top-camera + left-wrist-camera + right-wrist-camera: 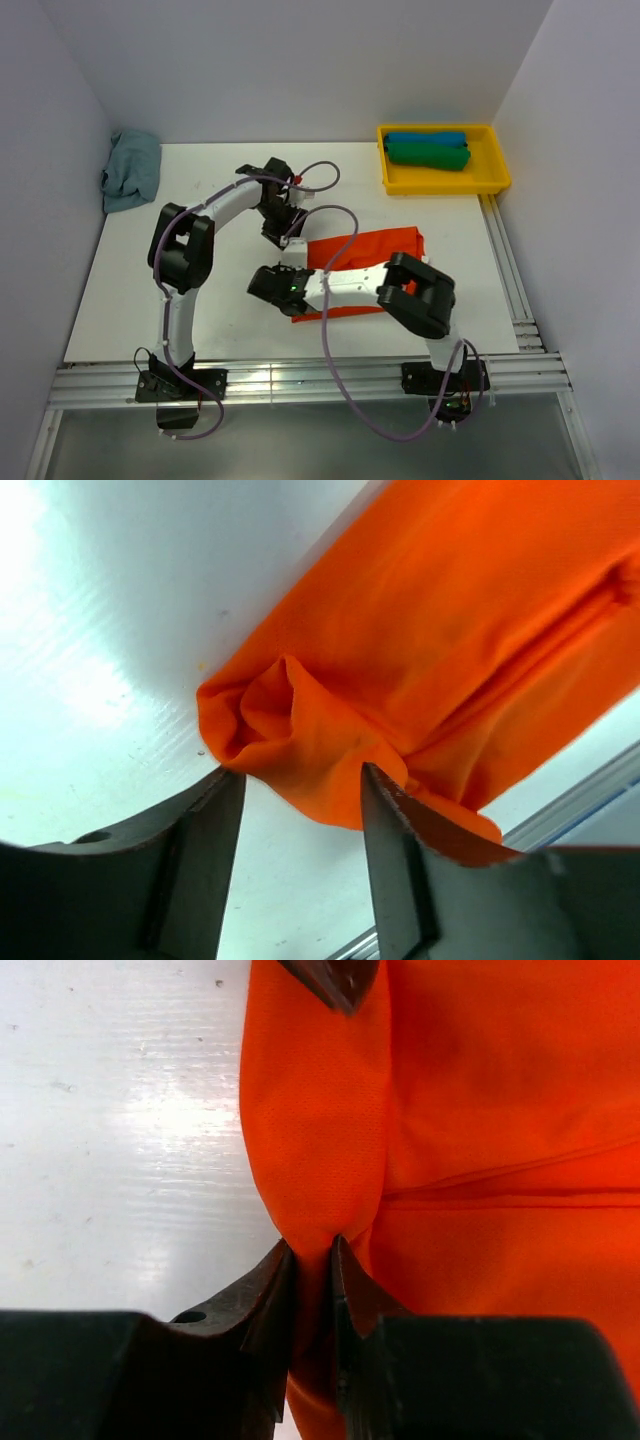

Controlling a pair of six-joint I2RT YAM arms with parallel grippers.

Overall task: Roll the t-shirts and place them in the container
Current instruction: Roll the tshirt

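Observation:
The bright orange-red t-shirt (pixel 375 250) lies folded into a long band on the white table, right of centre. My right gripper (pixel 283 270) is at the band's left end, and in the right wrist view it (pixel 310 1243) is shut on a pinched fold of the shirt (pixel 480 1110). My left gripper (pixel 283 232) hangs over the far left corner. In the left wrist view it (pixel 302 775) is open, with the bunched corner of the shirt (pixel 450 630) just past its tips and nothing gripped. One left fingertip (pixel 335 980) shows at the top of the right wrist view.
A yellow tray (pixel 440 187) at the back right holds a rolled blue t-shirt (pixel 425 138) and a rolled green t-shirt (pixel 428 156). A crumpled grey-blue cloth (pixel 131 168) lies at the back left corner. Walls close the table on three sides; metal rails run along the near and right edges.

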